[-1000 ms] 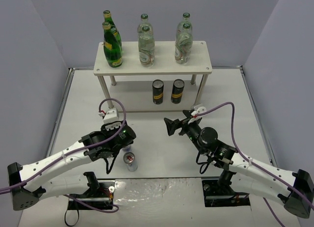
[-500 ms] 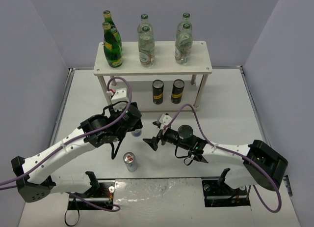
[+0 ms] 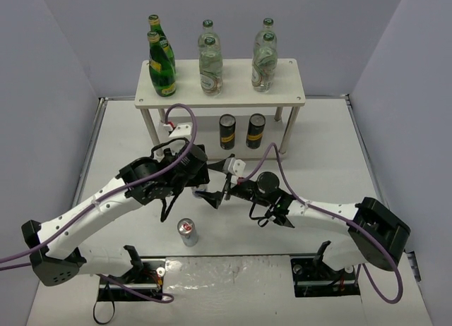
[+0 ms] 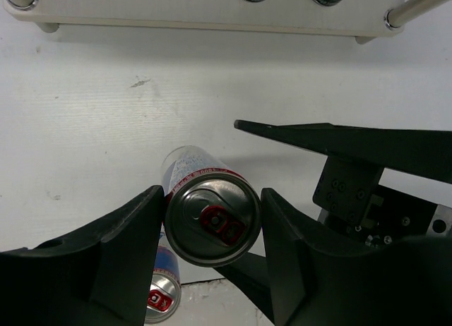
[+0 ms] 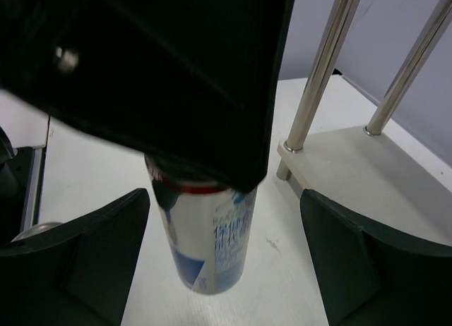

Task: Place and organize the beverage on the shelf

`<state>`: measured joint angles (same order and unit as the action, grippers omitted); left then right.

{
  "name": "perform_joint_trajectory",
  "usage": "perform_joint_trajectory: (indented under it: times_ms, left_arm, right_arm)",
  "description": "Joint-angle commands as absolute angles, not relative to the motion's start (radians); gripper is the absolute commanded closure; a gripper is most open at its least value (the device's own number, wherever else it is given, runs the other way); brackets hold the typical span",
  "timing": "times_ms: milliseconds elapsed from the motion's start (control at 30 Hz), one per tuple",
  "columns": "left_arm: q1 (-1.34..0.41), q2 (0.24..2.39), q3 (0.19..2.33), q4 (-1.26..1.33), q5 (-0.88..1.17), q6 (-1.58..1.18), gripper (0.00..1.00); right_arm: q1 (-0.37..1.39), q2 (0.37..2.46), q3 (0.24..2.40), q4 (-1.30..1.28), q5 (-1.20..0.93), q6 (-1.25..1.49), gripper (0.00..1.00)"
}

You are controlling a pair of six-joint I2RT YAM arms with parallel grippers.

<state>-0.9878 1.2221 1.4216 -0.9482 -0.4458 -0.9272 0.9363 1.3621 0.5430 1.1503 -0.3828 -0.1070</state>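
Note:
My left gripper (image 4: 212,224) is shut on the top of a silver-blue-red can (image 4: 210,214) and holds it upright above the table. In the top view the left gripper (image 3: 194,179) is in front of the shelf (image 3: 289,93). My right gripper (image 3: 214,181) is open, and its fingers stand on either side of that can (image 5: 208,241) without touching it. A second silver-blue-red can (image 3: 187,232) stands near the front edge. On the shelf top stand two dark-green bottles (image 3: 162,68) and four clear green-capped bottles (image 3: 210,65). Two black cans (image 3: 227,131) stand on the lower tier.
The shelf's thin legs (image 5: 321,72) and lower board (image 5: 353,171) lie just beyond the held can. Grey walls close in the table on the left, right and back. The arm bases and cables are at the near edge.
My left gripper has carried the can from the front toward the shelf. My right arm has swung left, and its open fingers now flank the held can.

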Motion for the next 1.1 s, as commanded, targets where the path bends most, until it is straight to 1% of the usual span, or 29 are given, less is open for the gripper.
perform_joint_trajectory:
  times_ms: [0, 67, 200, 267, 333, 367, 400, 467, 500, 533, 567, 600, 633, 667, 700, 800, 833, 933, 1000, 1067]
  left_arm:
    - [-0.982, 1.216, 1.500, -0.907, -0.433, -0.879, 0.98]
    - [-0.982, 1.224, 1.508, -0.905, -0.426, -0.868, 0.98]
    - [-0.982, 1.232, 1.511, -0.904, -0.420, -0.861, 0.98]
    - [-0.982, 1.232, 1.512, -0.897, -0.414, -0.856, 0.98]
    - [-0.982, 1.232, 1.517, -0.894, -0.411, -0.844, 0.98]
    - [-0.982, 1.232, 1.525, -0.899, -0.414, -0.842, 0.98]
    - [-0.982, 1.233, 1.529, -0.902, -0.419, -0.836, 0.98]
    - [-0.982, 1.233, 1.548, -0.920, -0.442, -0.830, 0.98]
    - [-0.979, 1.233, 1.554, -0.922, -0.446, -0.824, 0.98]
    - [-0.971, 1.233, 1.563, -0.926, -0.449, -0.816, 0.93]
    - [-0.966, 1.235, 1.584, -0.937, -0.457, -0.805, 0.48]
    - [-0.962, 1.239, 1.603, -0.951, -0.492, -0.804, 0.11]
    - [-0.954, 1.244, 1.626, -0.969, -0.514, -0.799, 0.06]
    - [-0.937, 1.250, 1.653, -1.001, -0.534, -0.772, 0.06]
    - [-0.928, 1.267, 1.725, -1.028, -0.596, -0.764, 0.06]
    - [-0.897, 1.275, 1.874, -1.124, -0.695, -0.721, 0.06]
    - [-0.890, 1.272, 1.903, -1.141, -0.740, -0.703, 0.06]
    - [-0.874, 1.240, 1.966, -1.154, -0.810, -0.628, 0.06]
    - [-0.874, 1.198, 1.941, -1.141, -0.827, -0.578, 0.06]
    - [-0.874, 1.164, 1.838, -1.115, -0.827, -0.557, 0.06]
  right_arm:
    - [0.933, 1.388, 0.629, 1.174, -0.420, -0.126, 0.17]
    - [0.933, 1.411, 0.623, 1.212, -0.428, -0.118, 0.20]
    - [0.931, 1.433, 0.620, 1.265, -0.420, -0.106, 0.40]
    - [0.931, 1.436, 0.627, 1.278, -0.425, -0.103, 0.46]
    - [0.931, 1.439, 0.637, 1.278, -0.433, -0.103, 0.62]
    - [0.930, 1.439, 0.641, 1.279, -0.433, -0.103, 0.73]
    - [0.930, 1.436, 0.640, 1.288, -0.431, -0.100, 0.92]
    - [0.930, 1.430, 0.638, 1.301, -0.414, -0.094, 1.00]
    - [0.930, 1.431, 0.638, 1.307, -0.407, -0.092, 1.00]
    - [0.930, 1.430, 0.638, 1.312, -0.397, -0.092, 1.00]
    - [0.930, 1.433, 0.637, 1.319, -0.382, -0.089, 1.00]
    - [0.931, 1.436, 0.637, 1.340, -0.329, -0.086, 1.00]
    - [0.931, 1.440, 0.635, 1.353, -0.295, -0.081, 1.00]
    - [0.930, 1.457, 0.635, 1.367, -0.257, -0.081, 1.00]
    - [0.930, 1.469, 0.634, 1.402, -0.167, -0.077, 1.00]
    - [0.930, 1.531, 0.643, 1.472, -0.037, -0.052, 1.00]
    - [0.930, 1.548, 0.661, 1.482, 0.033, -0.049, 1.00]
    - [0.928, 1.614, 0.716, 1.519, 0.125, -0.055, 1.00]
    - [0.927, 1.655, 0.751, 1.526, 0.161, -0.064, 1.00]
    - [0.927, 1.675, 0.798, 1.522, 0.198, -0.072, 1.00]
